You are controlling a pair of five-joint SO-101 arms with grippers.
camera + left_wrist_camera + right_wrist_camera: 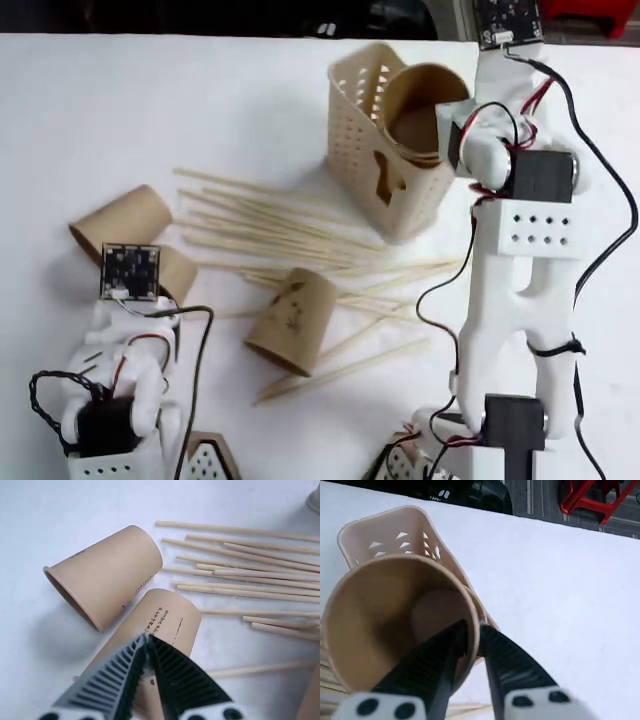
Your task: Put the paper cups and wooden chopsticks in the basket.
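Worktop seen from above, with both wrist views.

**Basket.** The perforated basket stands towards the far side of the worktop, beside your right arm. Two nested paper cups sit tilted in the basket's mouth; the inner one is the basket cup. Its rim rises above the basket's edge, and its inner wall and base face the right wrist camera.

**Right gripper**. Your jaws pinch the basket cup's rim, with one finger inside the wall and one outside.

**Left gripper**. Your jaws are pressed together at the tips, directly over the near cup, which lies on its side. You cannot tell whether the jaws touch it.

**Loose cups.** The outer cup lies on its side just beside the near cup, with its mouth turned away from the chopsticks. The lone cup lies on its side in the middle of the worktop.

**Chopsticks.** The wooden chopsticks lie scattered flat on the worktop between the basket and the loose cups.
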